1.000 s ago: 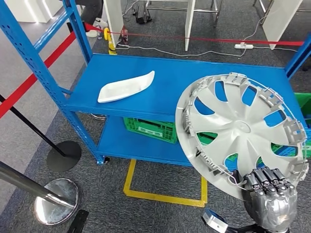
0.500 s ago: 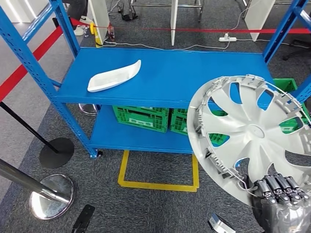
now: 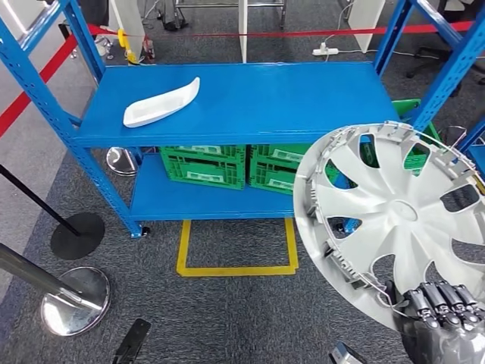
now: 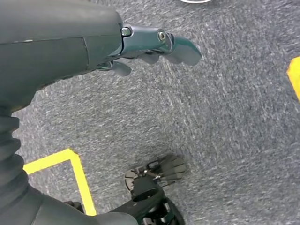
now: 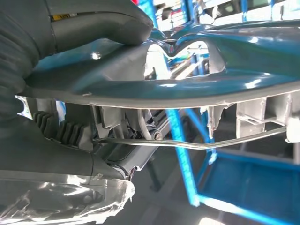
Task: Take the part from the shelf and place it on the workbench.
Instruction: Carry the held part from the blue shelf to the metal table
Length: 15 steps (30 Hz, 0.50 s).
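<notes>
Nearby, around: white curved plastic trim piece (image 3: 161,101) lies on top deck of blue metal shelf rack (image 3: 269,98), toward its left end; green plastic crates (image 3: 206,164) sit side by side on the lower deck.
Obstacles: black stanchion pole with round dark base (image 3: 77,234) and chrome stanchion base (image 3: 75,301) stand left of the rack; red barrier tape (image 3: 31,109) runs behind them; white power strip (image 3: 326,51) with cables on floor beyond the rack.
Floor: grey carpet (image 3: 240,318); yellow tape rectangle (image 3: 237,246) marked just in front of the rack.
Part: large silver plastic wheel cover (image 3: 395,216), spoked, clips round the rim, is off the shelf, held tilted in the air to the right front of the rack, hiding part of the rack's right end.
Right hand (image 3: 440,322): grips the wheel cover's lower rim, dark fingers (image 3: 437,297) curled over the edge; thumb (image 5: 102,21) pressed on its face in the right wrist view.
Left hand (image 4: 141,42): hangs over the carpet, fingers apart and mostly straight, nothing in it.
</notes>
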Motion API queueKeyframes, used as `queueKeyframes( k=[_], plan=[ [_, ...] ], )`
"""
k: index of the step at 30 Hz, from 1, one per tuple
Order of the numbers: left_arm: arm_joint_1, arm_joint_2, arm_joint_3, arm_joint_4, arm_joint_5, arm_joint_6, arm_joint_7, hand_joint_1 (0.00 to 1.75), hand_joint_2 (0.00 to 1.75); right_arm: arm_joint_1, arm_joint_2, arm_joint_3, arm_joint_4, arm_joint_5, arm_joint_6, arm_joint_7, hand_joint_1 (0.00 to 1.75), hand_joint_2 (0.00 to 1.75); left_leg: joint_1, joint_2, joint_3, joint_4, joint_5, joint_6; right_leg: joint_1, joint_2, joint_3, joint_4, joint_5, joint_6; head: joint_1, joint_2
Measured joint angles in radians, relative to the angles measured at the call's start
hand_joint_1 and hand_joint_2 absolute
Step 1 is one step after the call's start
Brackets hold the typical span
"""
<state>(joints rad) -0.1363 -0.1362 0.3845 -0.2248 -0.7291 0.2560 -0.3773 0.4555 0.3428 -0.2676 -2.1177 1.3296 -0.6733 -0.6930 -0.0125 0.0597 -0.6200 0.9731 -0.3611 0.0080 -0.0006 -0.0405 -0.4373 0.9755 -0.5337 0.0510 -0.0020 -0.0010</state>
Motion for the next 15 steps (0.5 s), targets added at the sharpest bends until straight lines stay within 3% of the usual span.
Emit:
queueKeyframes(
  k=[2, 3, 5, 7, 8, 9, 10, 12, 14, 15],
  plan=[
    [-0.001, 0.000, 0.000, 0.000, 0.000, 0.000, 0.000, 0.00, 1.75, 0.002, 0.000, -0.002, -0.003, 0.000, 0.000, 0.000, 1.75, 1.75, 0.004, 0.008, -0.002, 0.001, 0.013, -0.012, 0.003, 0.009, -0.010, -0.009, 0.007, -0.017, 0.003, 0.000],
    [-0.001, 0.000, 0.000, 0.000, 0.000, 0.000, 0.000, 0.00, 1.75, 0.002, 0.001, -0.003, -0.004, 0.000, 0.000, 0.000, 1.75, 1.75, 0.006, 0.002, -0.008, 0.009, -0.002, -0.019, 0.002, 0.014, -0.022, -0.008, 0.017, -0.026, 0.005, 0.000],
    [0.000, 0.000, 0.000, 0.000, 0.000, 0.000, 0.000, 0.00, 1.75, 0.001, 0.001, -0.004, -0.004, 0.000, 0.000, 0.000, 1.75, 1.75, 0.009, -0.027, -0.030, 0.078, -0.089, -0.031, 0.000, 0.026, -0.049, -0.008, 0.045, -0.043, 0.002, 0.000],
    [0.001, 0.000, 0.000, 0.000, 0.000, 0.000, 0.000, 0.00, 1.75, 0.002, 0.001, -0.005, -0.004, 0.001, 0.000, 0.001, 1.75, 1.75, 0.010, -0.049, -0.058, 0.205, -0.190, -0.037, 0.001, 0.041, -0.080, -0.006, 0.075, -0.048, 0.001, 0.000],
    [0.001, 0.000, 0.000, 0.000, -0.001, 0.000, 0.000, 0.00, 1.75, 0.002, 0.001, -0.007, -0.004, 0.001, 0.000, 0.002, 1.75, 1.75, 0.010, -0.053, -0.064, 0.260, -0.208, -0.038, 0.001, 0.049, -0.098, -0.003, 0.089, -0.048, 0.001, 0.000],
    [0.000, 0.000, 0.000, 0.000, -0.002, 0.000, 0.000, 0.00, 1.75, 0.002, 0.001, -0.008, -0.004, 0.002, 0.000, 0.003, 1.75, 1.75, 0.009, -0.055, -0.058, 0.288, -0.201, -0.037, 0.001, 0.057, -0.118, 0.000, 0.103, -0.046, 0.001, 0.000],
    [0.000, 0.000, 0.000, 0.000, -0.003, 0.000, 0.000, 0.00, 1.75, 0.003, 0.001, -0.010, -0.005, 0.002, 0.000, 0.004, 1.75, 1.75, 0.010, -0.057, -0.036, 0.283, -0.178, -0.035, 0.002, 0.065, -0.138, 0.005, 0.116, -0.044, 0.001, 0.000],
    [-0.003, 0.000, -0.001, -0.001, -0.006, 0.000, 0.003, 0.00, 1.75, 0.006, 0.002, -0.012, -0.008, 0.000, 0.000, 0.005, 1.75, 1.75, 0.010, -0.073, 0.055, 0.176, -0.134, -0.027, 0.001, 0.080, -0.173, 0.014, 0.138, -0.039, 0.001, 0.000],
    [-0.008, 0.001, -0.001, -0.001, -0.009, 0.000, 0.005, 0.00, 1.75, 0.009, 0.002, -0.013, -0.012, -0.002, 0.000, 0.005, 1.75, 1.75, 0.009, -0.099, 0.148, 0.033, -0.141, -0.016, 0.003, 0.092, -0.197, 0.020, 0.160, -0.032, 0.002, 0.000],
    [-0.010, 0.002, -0.001, -0.002, -0.010, -0.001, 0.005, 0.00, 1.75, 0.011, 0.002, -0.014, -0.015, -0.003, 0.000, 0.006, 1.75, 1.75, 0.008, -0.107, 0.170, -0.008, -0.149, -0.012, 0.003, 0.096, -0.205, 0.019, 0.172, -0.027, 0.002, 0.000]
  ],
)
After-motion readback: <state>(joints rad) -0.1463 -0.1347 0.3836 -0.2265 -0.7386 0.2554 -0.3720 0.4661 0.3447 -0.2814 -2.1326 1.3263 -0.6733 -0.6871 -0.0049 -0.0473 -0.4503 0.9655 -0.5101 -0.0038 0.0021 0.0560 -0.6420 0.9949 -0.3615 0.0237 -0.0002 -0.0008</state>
